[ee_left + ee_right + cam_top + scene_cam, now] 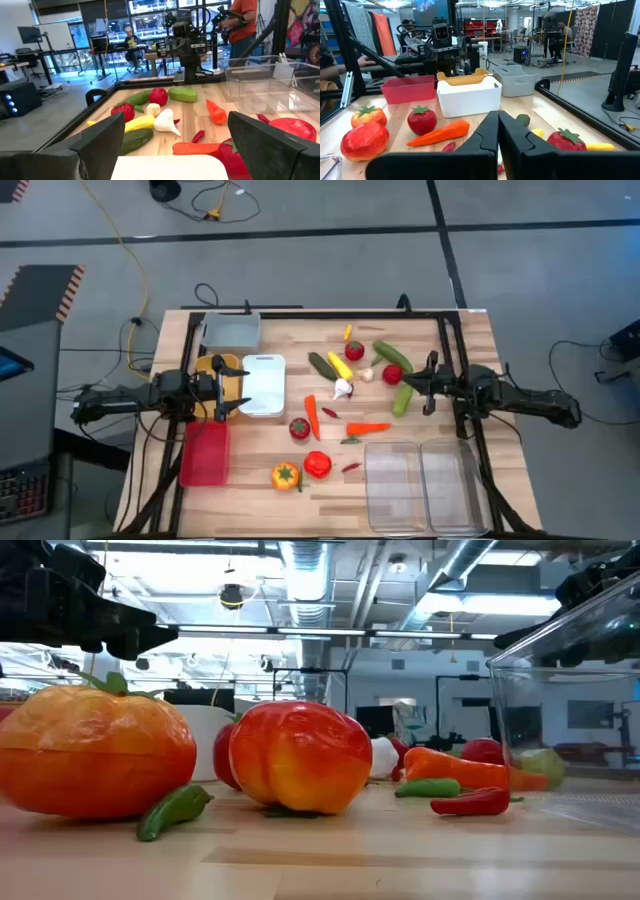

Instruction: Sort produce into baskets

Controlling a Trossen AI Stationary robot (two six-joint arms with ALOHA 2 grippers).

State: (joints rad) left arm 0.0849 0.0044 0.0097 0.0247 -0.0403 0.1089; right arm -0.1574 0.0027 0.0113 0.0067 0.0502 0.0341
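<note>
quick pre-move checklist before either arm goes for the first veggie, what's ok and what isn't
1. Left gripper open and empty, hovering mostly over the yellow bin: ok.
2. Right gripper open for a pick: not ok, its fingers are shut, with nothing held.
3. Produce within reach: ok, a green cucumber and a red tomato lie just by the right gripper.
4. Bins free to receive: ok for the red bin and the two clear bins; the yellow bin is partly hidden by the left arm, cannot tell.
5. Anything sorted already: not ok, all produce in view lies on the table.
</note>
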